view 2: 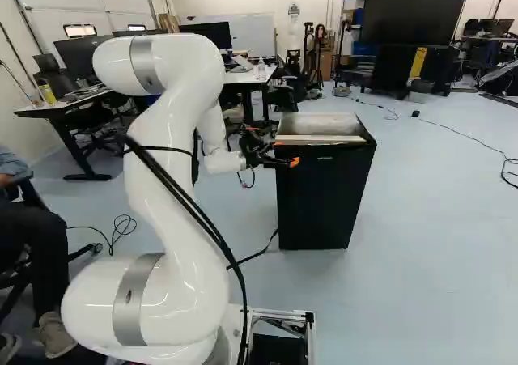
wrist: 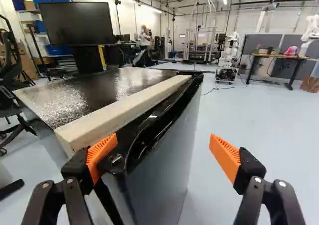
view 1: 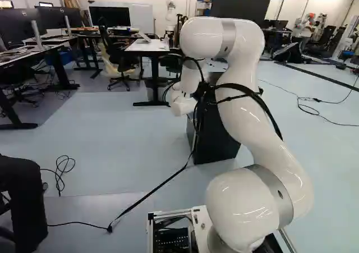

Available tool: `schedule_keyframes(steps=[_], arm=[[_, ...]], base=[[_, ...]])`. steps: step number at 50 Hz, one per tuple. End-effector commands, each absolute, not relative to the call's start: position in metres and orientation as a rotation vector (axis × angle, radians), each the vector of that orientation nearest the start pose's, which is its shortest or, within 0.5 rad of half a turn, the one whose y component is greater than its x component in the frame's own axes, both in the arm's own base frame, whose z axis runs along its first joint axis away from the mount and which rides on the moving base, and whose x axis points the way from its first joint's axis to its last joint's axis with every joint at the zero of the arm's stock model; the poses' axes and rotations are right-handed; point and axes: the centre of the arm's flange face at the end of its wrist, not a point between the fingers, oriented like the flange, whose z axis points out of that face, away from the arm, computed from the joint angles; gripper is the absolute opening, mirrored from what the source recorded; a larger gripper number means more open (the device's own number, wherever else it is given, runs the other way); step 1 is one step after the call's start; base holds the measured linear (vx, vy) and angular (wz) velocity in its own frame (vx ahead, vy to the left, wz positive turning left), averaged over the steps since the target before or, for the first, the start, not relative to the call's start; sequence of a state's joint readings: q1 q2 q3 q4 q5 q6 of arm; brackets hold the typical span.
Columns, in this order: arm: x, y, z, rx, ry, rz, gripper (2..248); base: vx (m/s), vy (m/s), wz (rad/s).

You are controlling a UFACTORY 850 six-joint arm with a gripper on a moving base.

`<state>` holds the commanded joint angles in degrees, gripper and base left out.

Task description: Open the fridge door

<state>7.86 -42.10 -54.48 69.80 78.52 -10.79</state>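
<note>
In the left base view, the white, rounded robot arm [view 1: 241,101] and its black cables cover much of the black, box-shaped fridge [view 1: 217,135] and hide the black pincer with orange pads [view 2: 286,153]. The right base view shows the pincer at the fridge's upper corner on the arm's side, though its dark parts are hard to make out against the dark front.

The wrist view alone makes its state plain: the two fingers are spread wide, with nothing gripped. One is at the fridge's top corner, by a small silver screw [wrist: 116,159]; whether it touches cannot be told. The other is out past the glossy front panel [wrist: 172,150], over the pale blue-grey floor [wrist: 254,115]. That view also shows the fridge's textured black top, a long cream strip [wrist: 122,111] lying along it and, just beside the strip, the black raised rim [wrist: 159,119] of the front. The foot of the fridge is cut off there.

The right base view shows the whole front, which looks closed, standing on the floor with open floor on the side away from the arm. On the arm's side, a black cable [view 1: 151,192] runs across the floor.
</note>
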Motion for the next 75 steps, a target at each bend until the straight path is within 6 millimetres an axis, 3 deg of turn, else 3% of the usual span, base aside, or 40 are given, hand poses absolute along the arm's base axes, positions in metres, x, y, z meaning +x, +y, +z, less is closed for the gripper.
schedule_keyframes(steps=[50,75], arm=[[0.421,-0.038,0.253,1.613,-1.198,1.136,247],[0.401,-0.041,0.251,1.505,-1.315,1.013,247]], base=[[0.0,0.0,0.0],[0.0,0.0,0.0]])
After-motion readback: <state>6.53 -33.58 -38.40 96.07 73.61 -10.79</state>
